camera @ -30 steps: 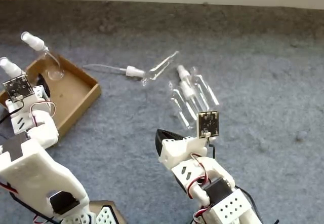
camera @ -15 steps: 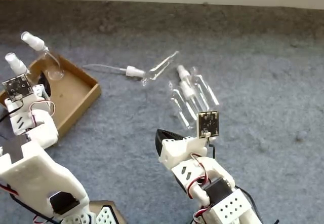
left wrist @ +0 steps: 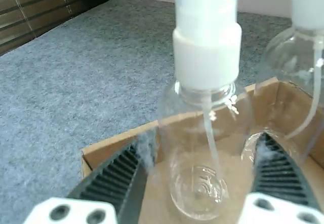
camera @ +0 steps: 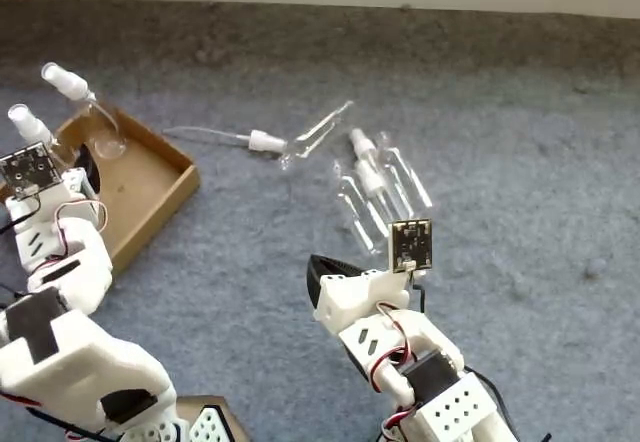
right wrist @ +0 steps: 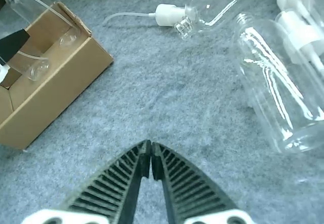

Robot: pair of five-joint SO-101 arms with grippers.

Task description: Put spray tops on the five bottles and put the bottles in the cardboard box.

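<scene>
Two clear bottles with white spray tops stand in the cardboard box [camera: 150, 190] at the left. The nearer bottle [left wrist: 195, 183] stands between the fingers of my left gripper [left wrist: 200, 144], which is open with a small gap on each side. The second bottle [left wrist: 296, 67] stands just behind it. On the carpet lie an uncapped bottle [camera: 322, 130] with a loose spray top [camera: 266, 142] at its neck, and a cluster of bottles [camera: 385, 190], with loose spray tops between them. My right gripper [right wrist: 151, 159] is shut and empty, low over the carpet near that cluster.
Grey carpet covers the whole surface, and open carpet [camera: 250, 222] lies between the box and the bottle cluster. The loose spray top's thin tube [camera: 200, 132] trails toward the box. The box's near wall [right wrist: 55, 84] faces the right gripper.
The left wrist has drawn slightly back and left from the box, and the nearer bottle's top has shifted a little away from the arm. The right arm has not moved.
</scene>
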